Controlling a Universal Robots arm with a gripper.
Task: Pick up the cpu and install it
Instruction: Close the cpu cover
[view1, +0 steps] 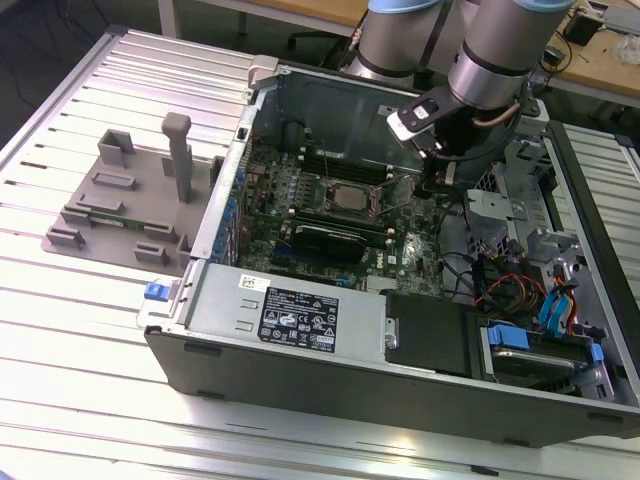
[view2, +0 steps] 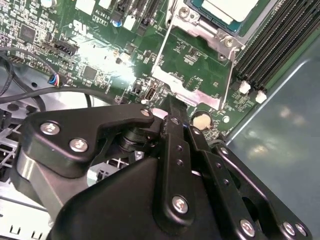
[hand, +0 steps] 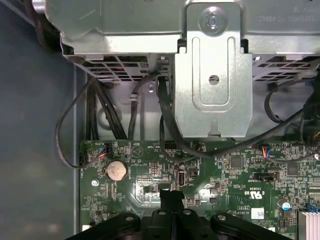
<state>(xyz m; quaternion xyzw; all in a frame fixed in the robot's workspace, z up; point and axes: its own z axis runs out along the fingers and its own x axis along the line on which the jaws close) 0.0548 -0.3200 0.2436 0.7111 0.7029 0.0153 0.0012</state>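
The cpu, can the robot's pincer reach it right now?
Probably yes. The cpu lies uncovered on the motherboard in the open case, and the pincer hangs close beside it with nothing between.

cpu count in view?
1. The cpu sits in the socket, near the middle of the exterior view. The hand is shut and empty close by. Another could be hidden behind the arm.

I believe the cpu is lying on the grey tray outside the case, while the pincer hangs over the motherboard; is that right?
Not quite: the exterior view shows the cpu sitting in the socket on the motherboard, inside the case. The pincer does hang over the motherboard.
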